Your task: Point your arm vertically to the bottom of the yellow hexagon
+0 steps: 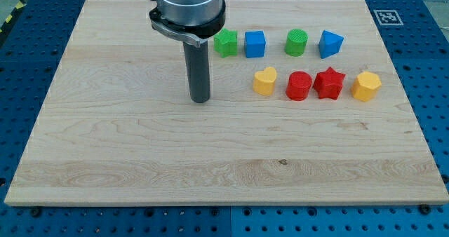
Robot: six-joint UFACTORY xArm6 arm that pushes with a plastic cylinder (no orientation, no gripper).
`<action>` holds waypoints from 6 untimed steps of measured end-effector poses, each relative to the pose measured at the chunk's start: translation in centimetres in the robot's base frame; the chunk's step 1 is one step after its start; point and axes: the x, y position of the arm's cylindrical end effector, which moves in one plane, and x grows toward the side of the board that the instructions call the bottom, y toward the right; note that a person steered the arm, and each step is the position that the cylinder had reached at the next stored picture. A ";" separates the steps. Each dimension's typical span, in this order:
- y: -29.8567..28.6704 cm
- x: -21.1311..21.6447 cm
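The yellow hexagon [366,85] sits at the right end of the lower row of blocks, toward the view's right. My tip [200,99] rests on the board to the view's left of all the blocks, far from the yellow hexagon and slightly lower than it. The rod hangs from the grey arm head [188,5] at the view's top.
Lower row, left to right: yellow heart [264,81], red cylinder [299,85], red star [328,83]. Upper row: green star-like block [226,43], blue cube [255,44], green cylinder [297,43], blue triangular block [330,43]. The wooden board [140,160] lies on a blue table.
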 end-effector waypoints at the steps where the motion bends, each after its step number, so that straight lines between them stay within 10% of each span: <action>1: 1.6 0.4; 6: 27.2 6.9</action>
